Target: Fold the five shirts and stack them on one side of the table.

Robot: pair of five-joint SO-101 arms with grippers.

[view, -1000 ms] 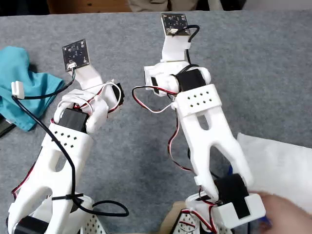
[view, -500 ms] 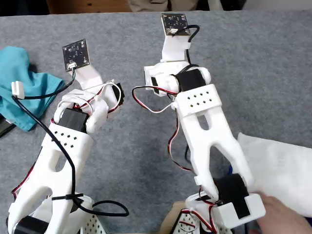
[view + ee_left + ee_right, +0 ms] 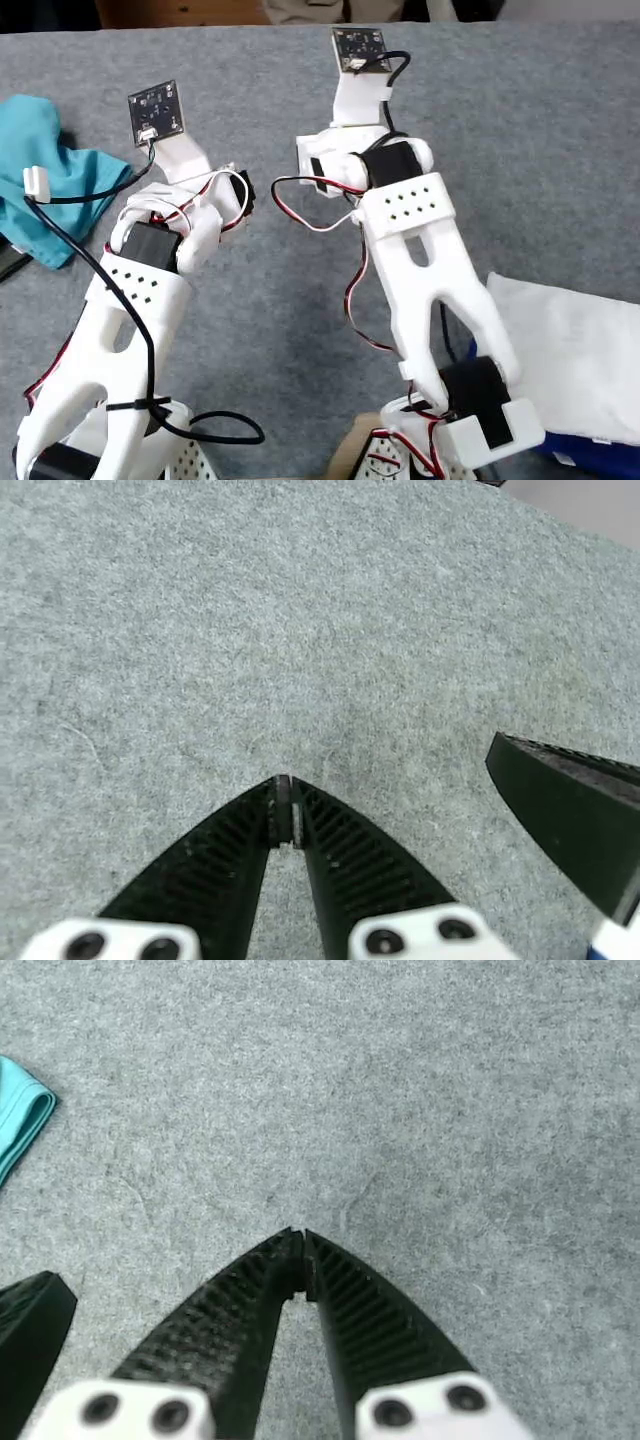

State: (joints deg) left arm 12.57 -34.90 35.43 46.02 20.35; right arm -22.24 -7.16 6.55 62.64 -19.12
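Observation:
A crumpled teal shirt (image 3: 40, 175) lies at the table's left edge; its corner (image 3: 18, 1120) also shows in the right wrist view. A folded white shirt (image 3: 570, 355) rests at the near right, with a blue shirt's edge (image 3: 590, 457) sticking out beneath it. My left gripper (image 3: 283, 810) is shut with nothing in it, well above bare grey felt. My right gripper (image 3: 297, 1260) is shut too, also over bare felt, with nothing held. Both arms (image 3: 130, 300) (image 3: 420, 250) stand folded side by side at mid-table.
The grey felt table (image 3: 520, 130) has free room at the back and right. A dark flat object (image 3: 8, 262) pokes in at the left edge under the teal shirt. Each wrist view catches the other arm's black finger (image 3: 575, 820) (image 3: 25, 1330) close alongside.
A person's hand at the near right corner has pulled out of view, uncovering the blue edge beneath the white shirt. Neither arm has moved.

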